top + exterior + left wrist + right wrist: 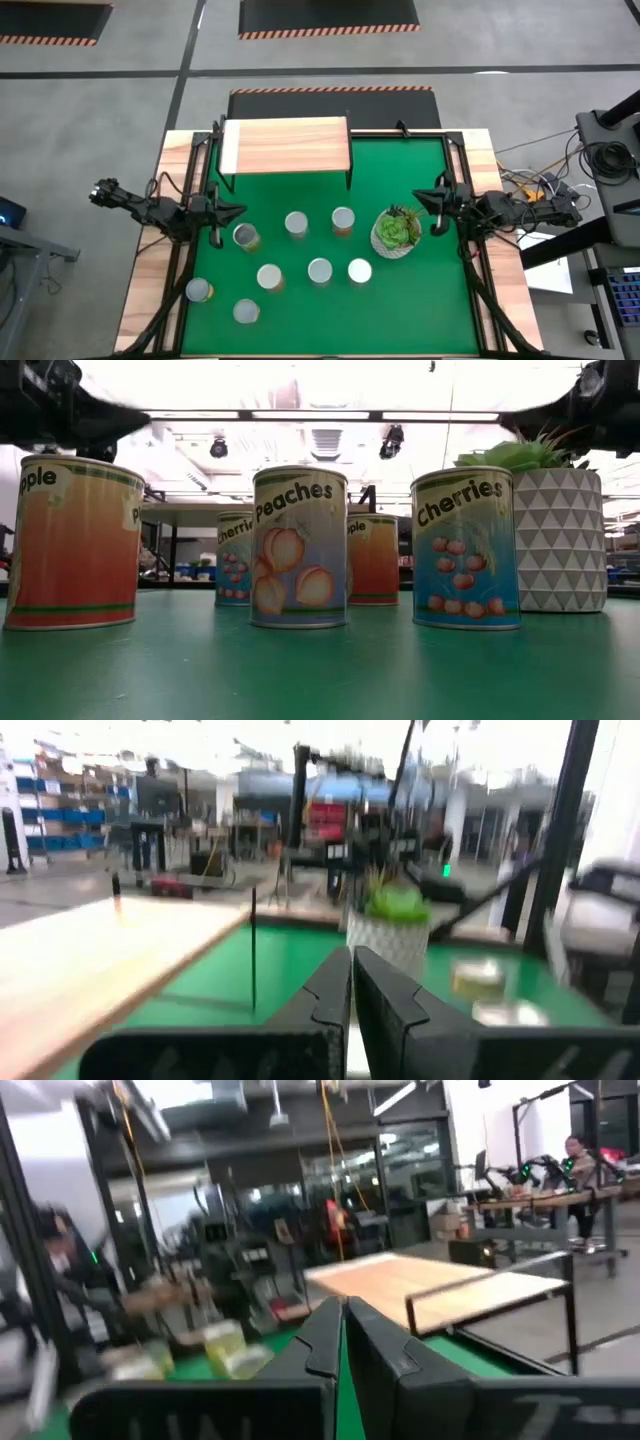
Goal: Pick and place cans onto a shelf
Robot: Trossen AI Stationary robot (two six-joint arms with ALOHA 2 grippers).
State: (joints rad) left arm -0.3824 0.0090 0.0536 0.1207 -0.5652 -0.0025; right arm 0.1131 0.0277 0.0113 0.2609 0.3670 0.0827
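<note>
Two dark jointed arms; black angular tool fingers (350, 1000).

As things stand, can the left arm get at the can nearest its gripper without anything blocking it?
Probably yes. The left gripper, shut, hangs at the mat's left edge, and the nearest can stands just beside it with open green mat between. The other cans and the shelf stand clear of that path. It must open first.

I see grey floor (100, 110) around table, hazard-striped dark mats (328, 17) beyond far edge. Low view: bright ceiling lights (310, 415), track lamps (218, 448). Blue shelving (60, 815) at one wall. Person (580, 1165) at distant workbench (540, 1200). Cables (535, 185) to my right.
</note>
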